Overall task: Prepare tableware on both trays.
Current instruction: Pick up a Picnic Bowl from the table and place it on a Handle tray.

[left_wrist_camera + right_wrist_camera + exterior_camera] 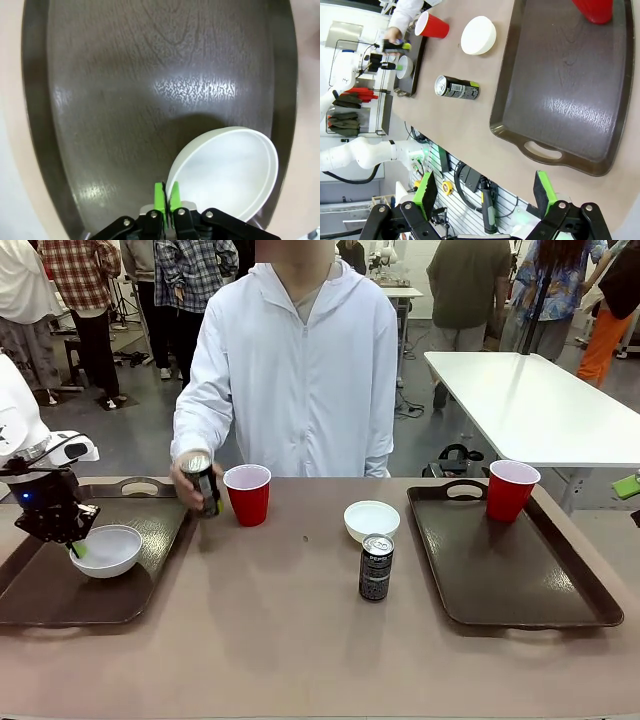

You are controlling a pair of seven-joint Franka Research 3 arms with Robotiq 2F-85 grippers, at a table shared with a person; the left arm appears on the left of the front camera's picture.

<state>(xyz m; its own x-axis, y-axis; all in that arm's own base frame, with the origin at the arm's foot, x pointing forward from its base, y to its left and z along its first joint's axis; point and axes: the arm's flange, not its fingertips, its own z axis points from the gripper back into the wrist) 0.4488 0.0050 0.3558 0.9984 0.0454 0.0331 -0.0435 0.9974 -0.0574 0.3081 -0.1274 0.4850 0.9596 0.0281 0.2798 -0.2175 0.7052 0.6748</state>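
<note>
Left gripper (76, 547) pinches the rim of a white bowl (110, 551) sitting on the left tray (50, 606), while a person's hand (183, 481) grips a black can (206, 494) beside a red cup (248, 498).

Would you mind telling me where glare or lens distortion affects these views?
Left wrist view: the wide lens bows the left tray's rims, and a bright glare patch sits on its floor near the white bowl. Right wrist view: rolled sideways, with a glare streak on the right tray. Front view: sharp and evenly lit.
</note>
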